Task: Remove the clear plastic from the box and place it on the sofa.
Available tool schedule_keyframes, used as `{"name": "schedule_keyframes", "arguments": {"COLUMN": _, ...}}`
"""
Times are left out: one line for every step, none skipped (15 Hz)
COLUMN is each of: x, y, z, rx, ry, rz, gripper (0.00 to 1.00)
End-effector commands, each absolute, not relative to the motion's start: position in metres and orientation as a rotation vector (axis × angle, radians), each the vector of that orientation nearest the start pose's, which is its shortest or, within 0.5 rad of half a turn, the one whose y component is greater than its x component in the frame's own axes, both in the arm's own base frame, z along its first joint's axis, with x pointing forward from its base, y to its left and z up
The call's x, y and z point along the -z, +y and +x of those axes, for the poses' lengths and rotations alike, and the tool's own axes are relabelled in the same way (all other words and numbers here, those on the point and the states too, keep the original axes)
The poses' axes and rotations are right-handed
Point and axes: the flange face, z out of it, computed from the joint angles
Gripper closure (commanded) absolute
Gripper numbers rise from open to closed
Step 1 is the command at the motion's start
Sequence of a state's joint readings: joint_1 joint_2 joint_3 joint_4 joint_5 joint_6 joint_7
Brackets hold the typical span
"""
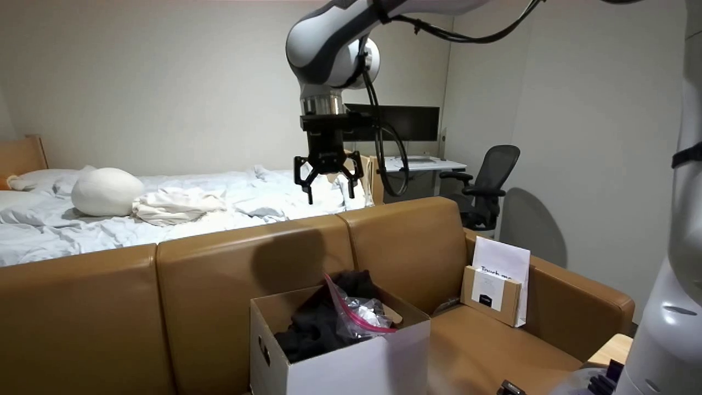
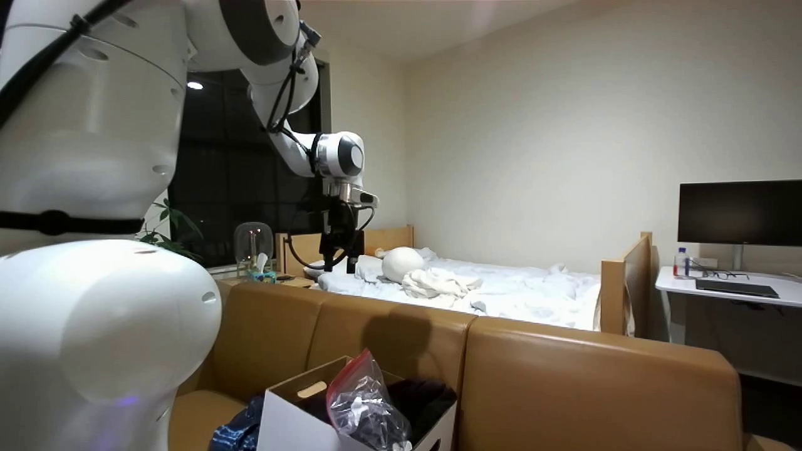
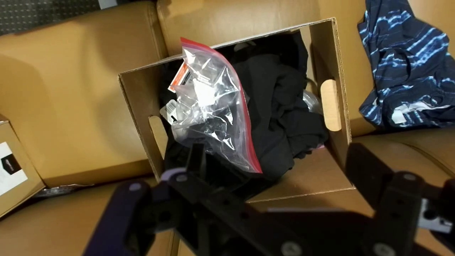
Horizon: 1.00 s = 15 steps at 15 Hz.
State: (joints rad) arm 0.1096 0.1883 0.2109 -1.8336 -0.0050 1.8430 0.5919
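The gripper [image 1: 330,198] hangs spread above the box [image 1: 357,366], in which the clear plastic bag [image 3: 220,113] lies on dark cloth [image 3: 273,110]; only the wrist view shows an orange tag [image 3: 180,77] at the bag's ten o'clock.

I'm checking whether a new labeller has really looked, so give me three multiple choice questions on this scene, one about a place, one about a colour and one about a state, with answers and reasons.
1) Where is the clear plastic bag?
A. On the bed
B. In the box
C. On the desk

2) What colour is the bag's edge strip?
A. Red
B. Green
C. Yellow

3) How do the fingers stand?
A. Shut on the bag
B. Shut on nothing
C. Apart, holding nothing

1 is B: the wrist view shows it lying on dark cloth in the box.
2 is A: the wrist view shows a red band curving along one side of the bag.
3 is C: the wrist view shows their tips well apart, nothing gripped between them.
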Motion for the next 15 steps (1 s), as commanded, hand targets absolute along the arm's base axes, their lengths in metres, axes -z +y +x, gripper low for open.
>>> {"name": "schedule_keyframes", "arguments": {"x": -0.405, "y": 0.183, "z": 0.569, "rx": -0.286, "ry": 0.459, "rz": -3.164, "gripper": 0.00}}
{"name": "schedule_keyframes", "arguments": {"x": -0.385, "y": 0.184, "z": 0.577, "rx": -0.289, "ry": 0.463, "rz": -3.169, "gripper": 0.00}}
{"name": "schedule_keyframes", "arguments": {"x": -0.360, "y": 0.182, "z": 0.584, "rx": -0.318, "ry": 0.491, "rz": -3.171, "gripper": 0.00}}
{"name": "schedule_keyframes", "arguments": {"x": -0.331, "y": 0.178, "z": 0.590, "rx": -0.368, "ry": 0.498, "rz": -3.156, "gripper": 0.00}}
{"name": "schedule_keyframes", "arguments": {"x": -0.308, "y": 0.175, "z": 0.594, "rx": -0.403, "ry": 0.502, "rz": -3.137, "gripper": 0.00}}
{"name": "schedule_keyframes", "arguments": {"x": -0.281, "y": 0.172, "z": 0.598, "rx": -0.470, "ry": 0.472, "rz": -3.092, "gripper": 0.00}}
{"name": "schedule_keyframes", "arguments": {"x": -0.250, "y": 0.170, "z": 0.602, "rx": -0.536, "ry": 0.457, "rz": -3.056, "gripper": 0.00}}
{"name": "schedule_keyframes", "arguments": {"x": -0.221, "y": 0.169, "z": 0.606, "rx": -0.597, "ry": 0.448, "rz": -3.028, "gripper": 0.00}}
{"name": "schedule_keyframes", "arguments": {"x": -0.195, "y": 0.169, "z": 0.611, "rx": -0.646, "ry": 0.418, "rz": -3.000, "gripper": 0.00}}
{"name": "schedule_keyframes", "arguments": {"x": -0.175, "y": 0.170, "z": 0.615, "rx": -0.695, "ry": 0.395, "rz": -2.981, "gripper": 0.00}}
{"name": "schedule_keyframes", "arguments": {"x": -0.159, "y": 0.171, "z": 0.620, "rx": -0.734, "ry": 0.393, "rz": -2.977, "gripper": 0.00}}
{"name": "schedule_keyframes", "arguments": {"x": -0.144, "y": 0.169, "z": 0.625, "rx": -0.759, "ry": 0.425, "rz": -2.980, "gripper": 0.00}}
{"name": "schedule_keyframes", "arguments": {"x": -0.132, "y": 0.162, "z": 0.630, "rx": -0.789, "ry": 0.497, "rz": -2.981, "gripper": 0.00}}
{"name": "schedule_keyframes", "arguments": {"x": -0.122, "y": 0.154, "z": 0.636, "rx": -0.792, "ry": 0.563, "rz": -2.986, "gripper": 0.25}}
{"name": "schedule_keyframes", "arguments": {"x": -0.114, "y": 0.146, "z": 0.640, "rx": -0.786, "ry": 0.643, "rz": -3.002, "gripper": 0.27}}
